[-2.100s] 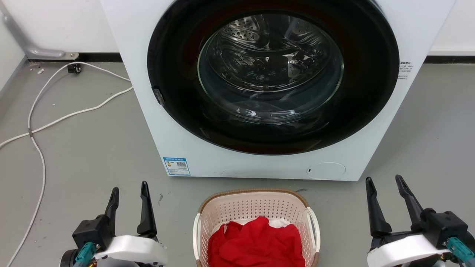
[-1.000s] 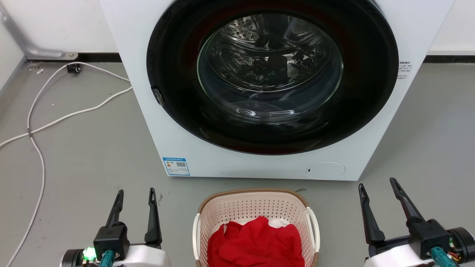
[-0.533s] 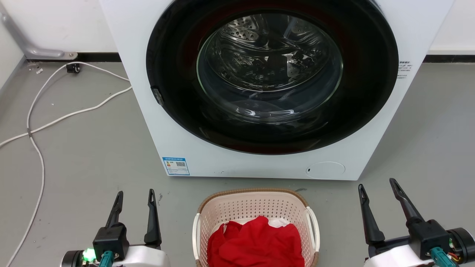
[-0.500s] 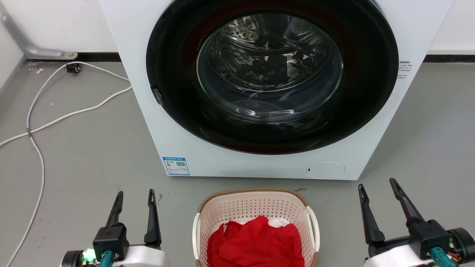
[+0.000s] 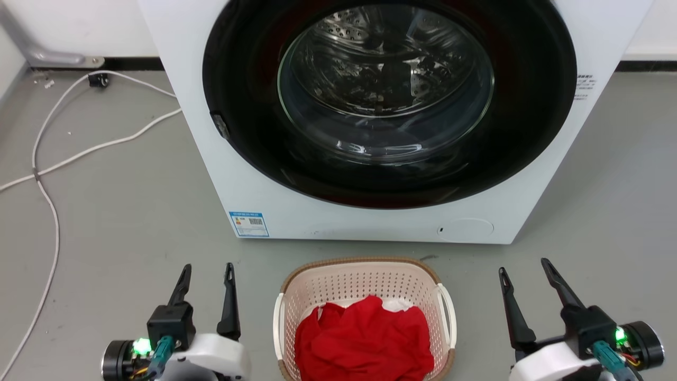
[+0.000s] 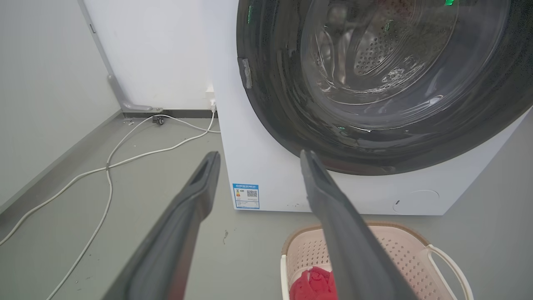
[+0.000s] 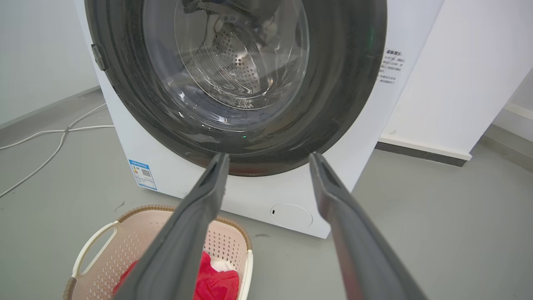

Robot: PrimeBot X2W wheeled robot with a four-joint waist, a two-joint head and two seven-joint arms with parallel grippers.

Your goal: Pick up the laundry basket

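- The left tool point(image 5: 207, 266), fingers parted and empty, hovers left of the laundry basket point(image 5: 359, 280); it should aim for the left handle point(image 5: 276, 324).
- The basket sits on the floor point(image 5: 106, 211), near centre, before the washing machine point(image 5: 182, 63).
- The right tool point(image 5: 523, 265), wide and empty, should take the right handle point(image 5: 450, 312), with both sides lifted level.

Blk jaws, white wrists point(image 5: 217, 355), green LEDs point(image 5: 140, 346)

The laundry basket point(image 5: 365, 280) is coloured pale pink, its walls patterned with rows of small holes, its rim finished in a brown woven look, its handles white. The cloth point(image 5: 365, 344) is red, with a scrap of white fabric point(image 5: 395, 305). The washing machine point(image 5: 180, 79) is cased in white, its door ringed in black, its drum point(image 5: 381, 69) silver and perforated; its label point(image 5: 248, 224) is printed blue and white. The floor point(image 5: 116, 222) is grey, the cable point(image 5: 79, 156) white. The left gripper point(image 5: 207, 266) and right gripper point(image 5: 523, 265) are fingered in black, each lit green.
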